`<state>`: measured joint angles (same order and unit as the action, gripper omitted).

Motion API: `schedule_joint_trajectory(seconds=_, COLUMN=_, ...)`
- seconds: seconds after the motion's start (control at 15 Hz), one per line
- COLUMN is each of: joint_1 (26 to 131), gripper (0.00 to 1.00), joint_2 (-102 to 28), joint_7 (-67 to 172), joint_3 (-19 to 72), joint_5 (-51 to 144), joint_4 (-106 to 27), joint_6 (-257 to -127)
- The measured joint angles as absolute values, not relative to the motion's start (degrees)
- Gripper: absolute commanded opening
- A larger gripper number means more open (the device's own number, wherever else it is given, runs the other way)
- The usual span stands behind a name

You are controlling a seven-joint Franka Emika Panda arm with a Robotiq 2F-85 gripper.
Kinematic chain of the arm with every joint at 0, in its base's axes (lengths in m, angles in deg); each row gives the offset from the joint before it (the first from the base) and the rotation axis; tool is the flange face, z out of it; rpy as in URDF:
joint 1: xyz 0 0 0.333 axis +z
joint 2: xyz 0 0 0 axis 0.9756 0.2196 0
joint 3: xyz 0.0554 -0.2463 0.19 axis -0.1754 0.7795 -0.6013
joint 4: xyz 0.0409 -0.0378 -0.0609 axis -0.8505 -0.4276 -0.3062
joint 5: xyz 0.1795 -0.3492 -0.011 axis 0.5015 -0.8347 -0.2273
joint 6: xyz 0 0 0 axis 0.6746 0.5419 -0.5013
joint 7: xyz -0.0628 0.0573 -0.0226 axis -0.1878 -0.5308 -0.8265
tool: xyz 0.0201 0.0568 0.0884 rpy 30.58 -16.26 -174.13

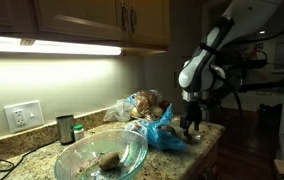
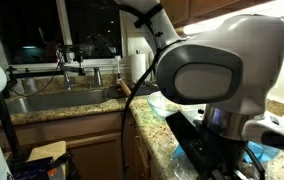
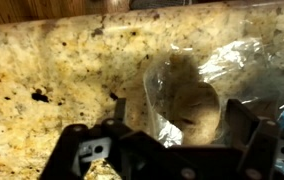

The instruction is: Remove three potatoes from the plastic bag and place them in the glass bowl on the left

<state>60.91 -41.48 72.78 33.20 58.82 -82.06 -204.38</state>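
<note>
Granite bench [image 1: 37, 158] carrying, in an exterior view, the wide glass bowl [image 1: 102, 152] at its near end, with a crumpled blue plastic bag [image 1: 164, 133] just beside the bowl's rim. The end effector [image 1: 190, 127] hangs over the far side of the bag, jaws spread as wide as they go and gripping nothing. A small dark metal cup [image 1: 65, 128] stands behind the bowl. The bowl holds one potato [image 1: 109, 160]. In the wrist view, a second potato [image 3: 194, 108] lies under clear plastic film on the bench, between the dark fingers [image 3: 244, 135].
</note>
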Motion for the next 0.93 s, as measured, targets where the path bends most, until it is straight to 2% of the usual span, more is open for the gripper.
schedule_joint_trajectory(seconds=0.93, joint_1=65.1, gripper=1.00, joint_2=-44.8, joint_7=72.8, joint_3=30.3, joint_5=56.1, joint_4=-82.1, joint_6=-203.5)
